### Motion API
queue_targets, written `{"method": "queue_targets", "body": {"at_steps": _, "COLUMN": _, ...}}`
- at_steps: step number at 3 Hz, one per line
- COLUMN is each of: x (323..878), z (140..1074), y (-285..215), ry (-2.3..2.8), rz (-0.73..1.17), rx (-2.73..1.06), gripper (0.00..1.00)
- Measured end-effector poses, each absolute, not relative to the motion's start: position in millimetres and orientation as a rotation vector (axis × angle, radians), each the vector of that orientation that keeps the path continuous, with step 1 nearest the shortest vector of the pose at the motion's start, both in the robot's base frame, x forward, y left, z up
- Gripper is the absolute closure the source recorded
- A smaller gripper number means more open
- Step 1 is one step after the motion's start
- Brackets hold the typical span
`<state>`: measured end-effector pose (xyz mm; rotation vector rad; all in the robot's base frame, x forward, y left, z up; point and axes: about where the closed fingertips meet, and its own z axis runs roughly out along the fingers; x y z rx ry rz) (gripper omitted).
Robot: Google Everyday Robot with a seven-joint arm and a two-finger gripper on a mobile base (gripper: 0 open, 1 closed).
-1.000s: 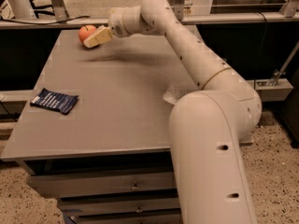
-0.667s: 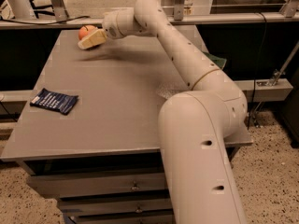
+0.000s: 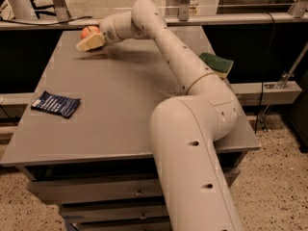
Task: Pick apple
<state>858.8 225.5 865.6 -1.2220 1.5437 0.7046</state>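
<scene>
The apple [image 3: 88,31] is small, round and red-orange, and sits at the far left corner of the grey table [image 3: 115,105]. My gripper [image 3: 90,42] is at the end of the long cream arm, stretched across the table. It is right in front of the apple and covers the apple's lower part. Whether it touches the apple is not visible.
A dark blue packet [image 3: 56,104] lies near the table's left edge. A green-and-yellow sponge [image 3: 217,64] lies at the right edge, behind the arm. Metal rails and frame posts run behind the table. Drawers sit below its front edge.
The arm has swung to the left and the gripper has shifted slightly left in front of the apple. The apple has stayed in place.
</scene>
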Motion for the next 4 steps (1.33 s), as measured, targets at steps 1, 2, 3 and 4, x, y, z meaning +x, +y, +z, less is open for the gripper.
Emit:
{"method": "queue_targets", "body": {"at_steps": 1, "x": 859.3, "z": 866.6, "y": 227.0, "ry": 1.547, "rz": 0.711, "rx": -1.223, "gripper": 0.40}}
{"method": "queue_targets", "body": {"at_steps": 2, "x": 854.5, "z": 875.9, "y": 222.1, "ry": 1.539, "rz": 0.720, "rx": -1.211, "gripper": 0.64}}
{"method": "queue_targets", "body": {"at_steps": 3, "x": 836.5, "z": 892.7, "y": 211.9, "ry": 1.517, "rz": 0.749, "rx": -1.190, "gripper": 0.87}}
{"method": "queue_targets", "body": {"at_steps": 4, "x": 802.6, "z": 922.4, "y": 194.6, "ry": 1.467, "rz": 0.804, "rx": -1.150, "gripper": 1.00}}
